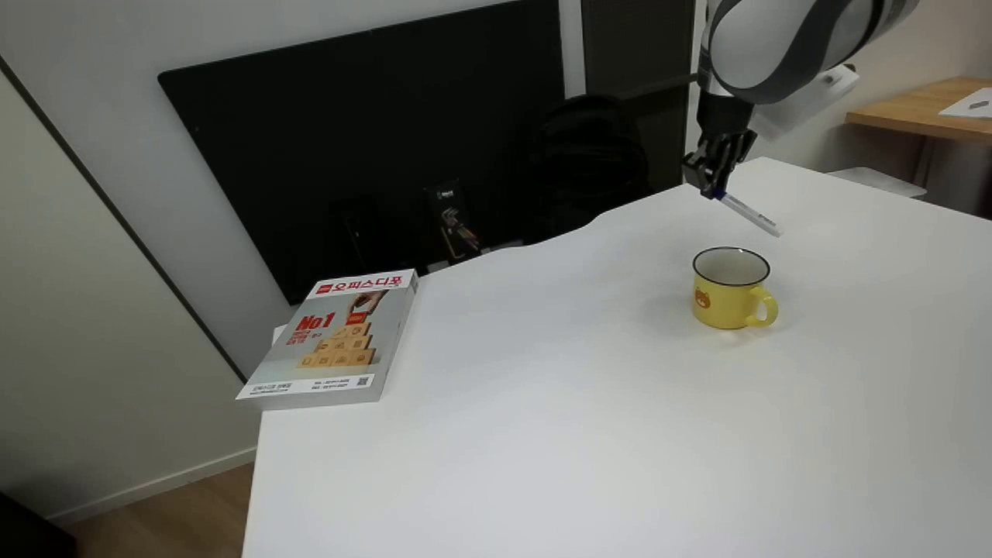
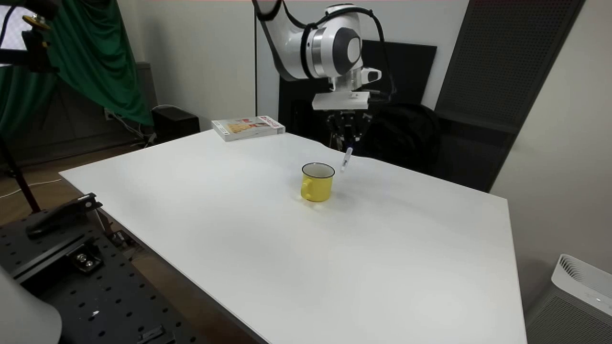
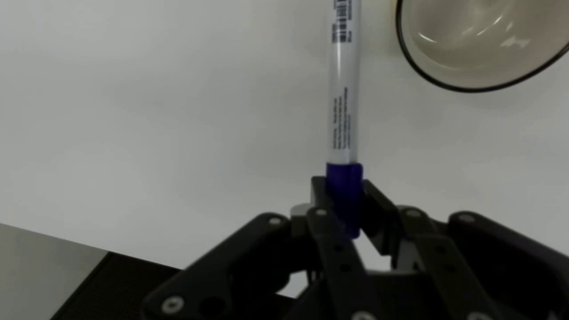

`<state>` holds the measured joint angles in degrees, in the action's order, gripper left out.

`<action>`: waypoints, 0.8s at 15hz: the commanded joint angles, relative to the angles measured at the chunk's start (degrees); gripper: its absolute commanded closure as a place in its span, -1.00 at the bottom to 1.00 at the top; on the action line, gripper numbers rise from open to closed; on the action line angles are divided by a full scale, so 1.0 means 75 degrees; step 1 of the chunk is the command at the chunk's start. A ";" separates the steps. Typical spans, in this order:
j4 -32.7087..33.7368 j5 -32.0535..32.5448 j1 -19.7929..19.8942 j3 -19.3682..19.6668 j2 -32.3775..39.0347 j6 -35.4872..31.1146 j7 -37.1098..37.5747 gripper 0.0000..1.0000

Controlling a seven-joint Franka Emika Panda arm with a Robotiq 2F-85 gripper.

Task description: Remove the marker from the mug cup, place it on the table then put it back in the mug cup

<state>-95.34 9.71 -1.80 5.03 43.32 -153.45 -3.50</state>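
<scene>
- Table (image 1: 542, 434): one, white. In both exterior views its far edge passes behind the mug (image 1: 728, 300), and broad open top spreads from four round to nine o'clock of the mug. In the wrist view an edge cuts across between nine and seven o'clock.
- Arm (image 2: 330, 50): one, reaching in from about twelve o'clock of the mug in an exterior view.
- Book (image 1: 333, 341): one, thick, lying flat at the table's edge, at nine o'clock of the mug in an exterior view and well apart from it.
- Gripper (image 3: 345, 191): one, its two fingers (image 3: 318, 192) nearly together, clamped on the cap (image 3: 344, 178) of the marker (image 3: 342, 98), one on each side.
- Mug: one, yellow, upright, well in from the edges, with table showing all round it; handle (image 1: 765, 308) at four o'clock in an exterior view. Part of it shows at two o'clock in the wrist view.
- Marker: one in the grip, slanting down over the table, outside the mug and apart from it, near twelve o'clock of it in an exterior view. In the wrist view its pale body points to twelve o'clock and runs out of the picture.
</scene>
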 commanded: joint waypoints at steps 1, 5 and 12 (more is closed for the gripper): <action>-0.1232 -0.0095 -0.0030 -0.0128 -0.0582 -0.1176 0.0229 0.89; -0.1709 0.0140 -0.0470 0.0220 -0.0792 -0.1643 0.0342 0.89; -0.2059 0.0171 -0.0837 0.0397 -0.0966 -0.2488 0.0413 0.89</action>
<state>-106.65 10.93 -8.14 8.37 38.43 -168.26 -2.02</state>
